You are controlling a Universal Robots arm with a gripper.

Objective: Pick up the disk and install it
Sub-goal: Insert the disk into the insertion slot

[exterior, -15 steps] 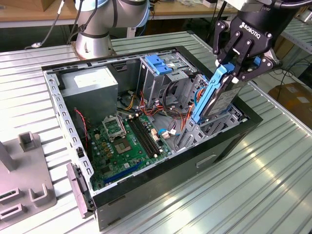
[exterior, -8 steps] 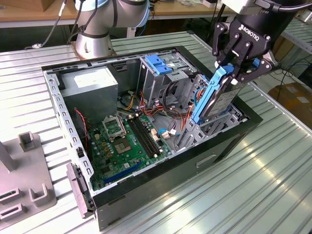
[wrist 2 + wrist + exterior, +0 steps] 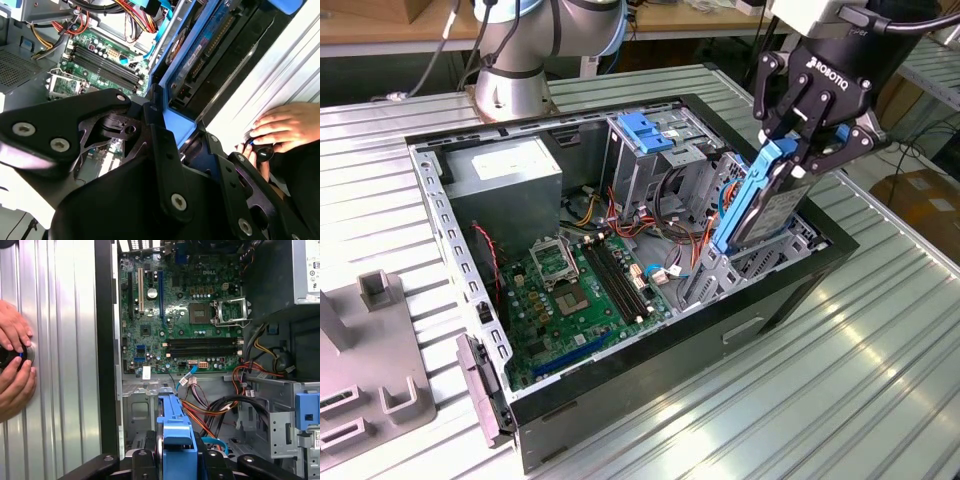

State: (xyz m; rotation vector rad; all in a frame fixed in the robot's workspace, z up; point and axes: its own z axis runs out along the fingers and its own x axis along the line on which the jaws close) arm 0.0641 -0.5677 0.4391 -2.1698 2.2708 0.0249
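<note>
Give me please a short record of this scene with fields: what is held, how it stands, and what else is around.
jaws: shut on the disk
disk pose: on edge, tilted, lower end inside the case
seated in bay: cannot tell
board: flat on the case floor, uncovered
hands: on the table, outside the case
</note>
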